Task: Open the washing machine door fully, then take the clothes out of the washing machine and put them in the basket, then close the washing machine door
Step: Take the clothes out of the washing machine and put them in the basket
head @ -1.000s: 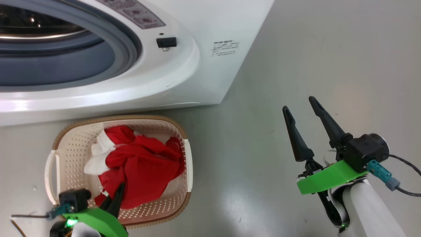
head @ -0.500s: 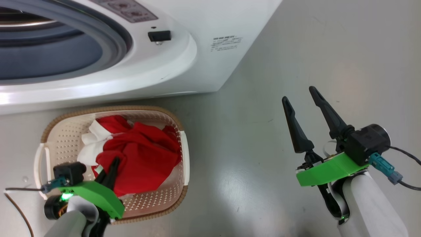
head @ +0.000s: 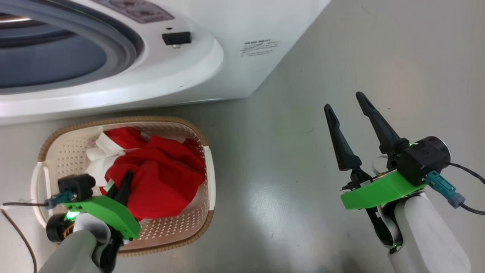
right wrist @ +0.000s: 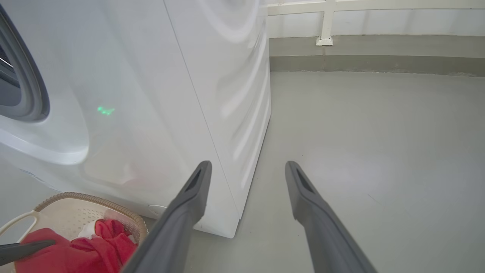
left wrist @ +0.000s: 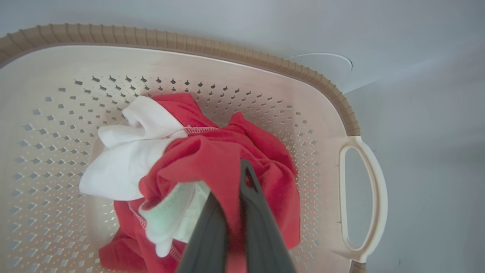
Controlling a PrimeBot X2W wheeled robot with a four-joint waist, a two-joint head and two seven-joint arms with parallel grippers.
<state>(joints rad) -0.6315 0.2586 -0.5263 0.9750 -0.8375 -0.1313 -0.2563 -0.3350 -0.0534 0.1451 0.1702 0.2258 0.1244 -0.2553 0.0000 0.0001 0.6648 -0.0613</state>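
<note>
The cream basket (head: 113, 121) with its brown rim stands on the floor in front of the white washing machine (head: 189, 76). The red and white clothes (head: 163, 178) lie bunched inside it. My left gripper (head: 128, 175) reaches into the basket, shut on a fold of the clothes (left wrist: 212, 151), with red fabric showing between its fingers (left wrist: 257, 220). My right gripper (head: 344, 101) hangs open over bare floor to the right of the washing machine, holding nothing. The grey gasket (head: 125, 41) rings the open mouth. The washing machine door is out of view.
The grey floor (head: 273, 197) spreads between the basket and my right arm. In the right wrist view the washing machine (right wrist: 151, 94) fills the left side, with a wall base and a white rail post (right wrist: 326, 22) far behind.
The head camera has shifted, so the washing machine and basket sit further up and left. My left gripper has moved a little over the clothes in the basket. The right gripper stays open.
</note>
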